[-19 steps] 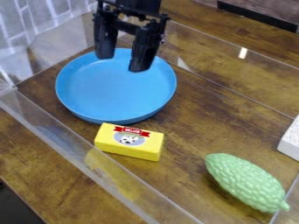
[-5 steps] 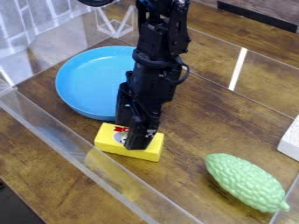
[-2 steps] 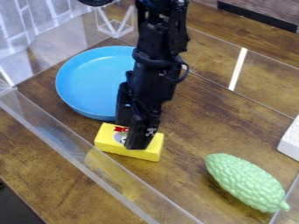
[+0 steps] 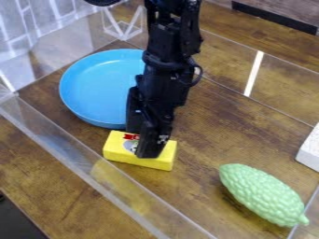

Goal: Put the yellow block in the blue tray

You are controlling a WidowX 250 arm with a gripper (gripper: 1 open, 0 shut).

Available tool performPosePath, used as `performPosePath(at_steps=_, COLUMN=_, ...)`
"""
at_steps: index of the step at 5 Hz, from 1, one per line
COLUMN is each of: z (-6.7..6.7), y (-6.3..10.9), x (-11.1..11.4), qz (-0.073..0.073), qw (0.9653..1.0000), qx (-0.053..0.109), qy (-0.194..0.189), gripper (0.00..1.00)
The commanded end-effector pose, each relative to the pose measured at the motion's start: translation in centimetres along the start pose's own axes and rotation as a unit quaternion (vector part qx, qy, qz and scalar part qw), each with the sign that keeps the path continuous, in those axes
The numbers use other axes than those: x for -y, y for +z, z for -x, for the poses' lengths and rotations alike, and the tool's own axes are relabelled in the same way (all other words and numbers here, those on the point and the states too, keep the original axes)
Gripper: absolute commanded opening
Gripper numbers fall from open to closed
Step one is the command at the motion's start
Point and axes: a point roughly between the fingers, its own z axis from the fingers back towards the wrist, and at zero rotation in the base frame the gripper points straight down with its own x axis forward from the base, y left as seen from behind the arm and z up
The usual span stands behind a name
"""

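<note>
The yellow block (image 4: 125, 151) lies on the wooden table just in front of the blue tray (image 4: 90, 84), its red and white label mostly covered by my gripper. My gripper (image 4: 145, 140) points nearly straight down over the block, its black fingers (image 4: 134, 119) standing open on either side of the block's middle. The fingertips are down at the block's top, and the block still rests on the table. The round blue tray holds nothing that I can see.
A bumpy green oval object (image 4: 263, 192) lies at the front right. A white thing (image 4: 311, 147) shows at the right edge. A clear plastic barrier (image 4: 75, 159) runs along the table's front left side. The arm (image 4: 170, 47) rises over the tray's right rim.
Since the earliest frame the arm came from above the tray down onto the yellow block. Over the last second the gripper and the yellow block have shifted slightly to the right.
</note>
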Motion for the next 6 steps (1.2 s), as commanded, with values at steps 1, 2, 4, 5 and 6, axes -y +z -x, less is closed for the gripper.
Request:
performPosePath(at_steps=1, z=-0.35, y=-2.82, x=-0.79, qz=0.005, qw=0.9999, qx=0.001, qy=0.009, gripper=1.00)
performPosePath(at_steps=2, z=-0.27, y=-3.01, x=-0.79, qz=0.008, qw=0.9999, qx=0.000, qy=0.011, gripper=1.00)
performPosePath(at_steps=4, z=-0.11, y=-3.29, x=-0.77, qz=0.013, qw=0.9998, qx=-0.003, qy=0.014, gripper=1.00)
performPosePath(at_steps=5, z=-0.01, y=-3.35, x=-0.76, qz=0.016, qw=0.9997, qx=-0.004, qy=0.016, gripper=1.00)
performPosePath(at_steps=6, z=0.09, y=-3.40, x=-0.76, qz=0.019, qw=0.9997, qx=-0.006, qy=0.017, gripper=1.00)
